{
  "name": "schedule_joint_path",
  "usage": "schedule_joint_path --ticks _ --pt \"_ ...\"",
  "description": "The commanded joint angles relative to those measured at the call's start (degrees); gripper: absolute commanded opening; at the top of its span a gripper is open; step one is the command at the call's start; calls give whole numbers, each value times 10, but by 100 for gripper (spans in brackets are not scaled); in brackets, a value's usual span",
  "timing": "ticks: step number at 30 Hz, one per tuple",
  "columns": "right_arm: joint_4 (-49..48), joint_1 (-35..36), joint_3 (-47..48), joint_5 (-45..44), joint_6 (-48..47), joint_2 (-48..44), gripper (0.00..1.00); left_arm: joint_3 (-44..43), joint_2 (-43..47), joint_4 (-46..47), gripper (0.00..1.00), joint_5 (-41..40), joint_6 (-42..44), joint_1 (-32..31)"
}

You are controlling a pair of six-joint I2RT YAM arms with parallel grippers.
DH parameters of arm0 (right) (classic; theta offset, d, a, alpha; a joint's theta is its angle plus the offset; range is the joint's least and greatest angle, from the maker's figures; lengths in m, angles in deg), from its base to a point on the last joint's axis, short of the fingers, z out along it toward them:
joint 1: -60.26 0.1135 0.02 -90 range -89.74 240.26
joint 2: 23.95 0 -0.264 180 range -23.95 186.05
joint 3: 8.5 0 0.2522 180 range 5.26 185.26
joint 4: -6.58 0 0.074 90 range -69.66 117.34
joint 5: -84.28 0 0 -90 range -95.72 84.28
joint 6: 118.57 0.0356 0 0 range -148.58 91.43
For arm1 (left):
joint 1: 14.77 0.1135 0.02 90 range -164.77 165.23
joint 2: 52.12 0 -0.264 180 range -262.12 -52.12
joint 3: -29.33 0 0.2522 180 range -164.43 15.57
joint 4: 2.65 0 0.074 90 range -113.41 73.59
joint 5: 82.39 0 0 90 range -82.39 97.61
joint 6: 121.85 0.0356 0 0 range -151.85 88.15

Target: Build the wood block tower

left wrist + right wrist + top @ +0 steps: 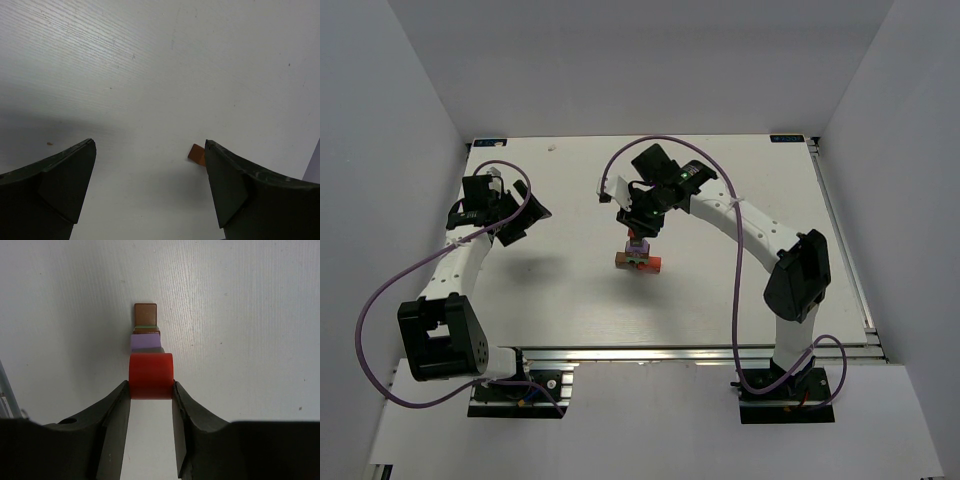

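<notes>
The right gripper (150, 387) pinches a red block (151, 375) by the tower (638, 258) near the middle of the table (720, 300), a lilac block (146, 343) and a brown block (145, 315) at its 6 o'clock, while the left gripper (150, 147), at the tower's 9 o'clock, hangs spread wide apart.

— What is the table (240, 315) like?
— White and matt, with a fine wood-grain texture.
— The red block (151, 376)?
— Smooth paint with a slight sheen. The lilac block (145, 343) and brown block (145, 314) look matt.
— And the right gripper (150, 385)?
— Dark, matt, plastic-looking.
</notes>
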Motion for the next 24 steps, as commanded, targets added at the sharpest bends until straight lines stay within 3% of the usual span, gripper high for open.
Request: schedule_joint_path --ticks 1,24 --pt "-12 4 6 1 -3 9 28 -1 4 5 98 6 2 -1" --pt "-10 4 -4 10 -7 4 32 -1 7 8 98 13 2 -1"
